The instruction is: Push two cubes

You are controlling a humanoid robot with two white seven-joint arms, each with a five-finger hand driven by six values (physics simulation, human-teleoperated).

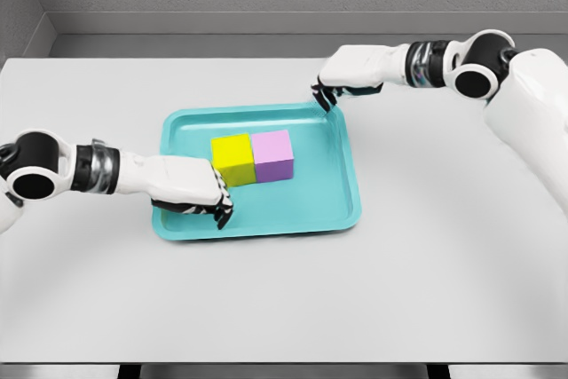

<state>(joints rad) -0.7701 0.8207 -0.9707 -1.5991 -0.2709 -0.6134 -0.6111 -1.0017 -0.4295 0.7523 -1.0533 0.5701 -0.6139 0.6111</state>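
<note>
A: Status on the push?

B: Yellow cube point(232, 159) and pink cube point(273, 154) sit side by side, faces touching, in the middle of the teal tray point(342, 193) on the white counter point(284, 299). Yellow is on the left, pink on the right.

A: Hands?

B: Left hand point(206, 194) is inside the tray, fingers curled downward, holding nothing. Its knuckles are up against the yellow cube's lower-left corner; looks like contact or just short of it, can't tell which. Right hand point(330, 90) is at the tray's far right corner, fingers bent down over or just behind the rim, gripping nothing that I can see. It's well apart from the pink cube.

A: Risks from here?

B: Main one: the left hand meets yellow at a corner, not square on a face. Pushing there would likely spin yellow instead of sliding it, and the pair would split, since pink only moves through yellow.

Second: the tray isn't fixed as far as I can see. The left hand's fingertips look low, near the tray floor. If they drag, the whole tray moves on the counter rather than the cubes inside it.

Third: the right hand is close to the rim. Any drop or sweep inward could knock or tip the tray.

A: Anything else?

B: A push to the right has free tray floor beyond pink before the right wall, so there's room. Past that the cubes jam against the rim.
</note>
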